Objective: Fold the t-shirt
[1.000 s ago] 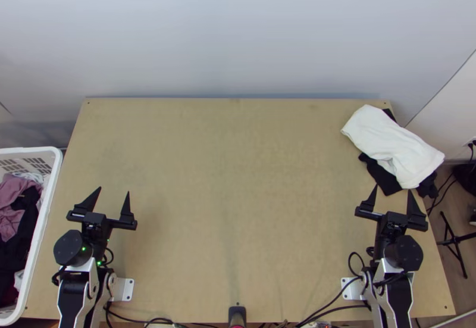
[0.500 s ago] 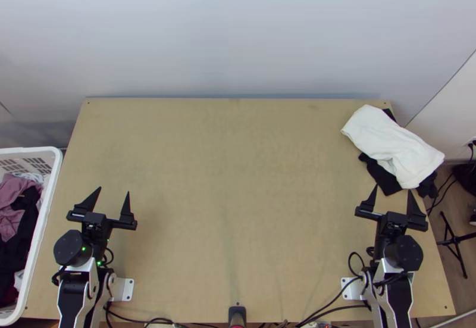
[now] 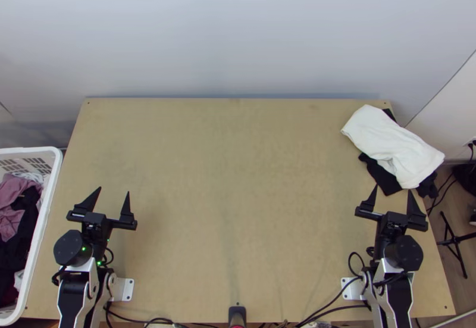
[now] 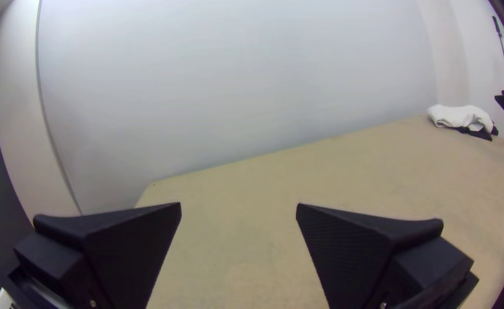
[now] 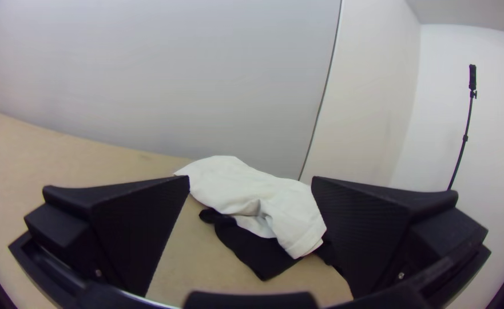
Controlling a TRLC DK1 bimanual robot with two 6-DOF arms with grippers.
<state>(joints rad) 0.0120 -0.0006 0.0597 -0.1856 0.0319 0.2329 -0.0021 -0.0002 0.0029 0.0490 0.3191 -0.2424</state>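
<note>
Over the right edge of the desk [image 3: 238,221], near its far corner, a white cloth [image 3: 390,143] lies bunched on a black cloth [image 3: 382,178]; which of the 2 is the t-shirt, I can't tell. Left gripper [image 3: 113,190], near the left edge: jaws wide apart. Right gripper [image 3: 392,189], near the right: same spread.

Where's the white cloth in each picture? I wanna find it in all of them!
Top view: the white cloth is by the table's far right corner.
Left wrist view: far off, across the table from the left gripper.
Right wrist view: nearer, seen between the right gripper's fingers.
Shared landmark: black cloth poking out underneath.
</note>
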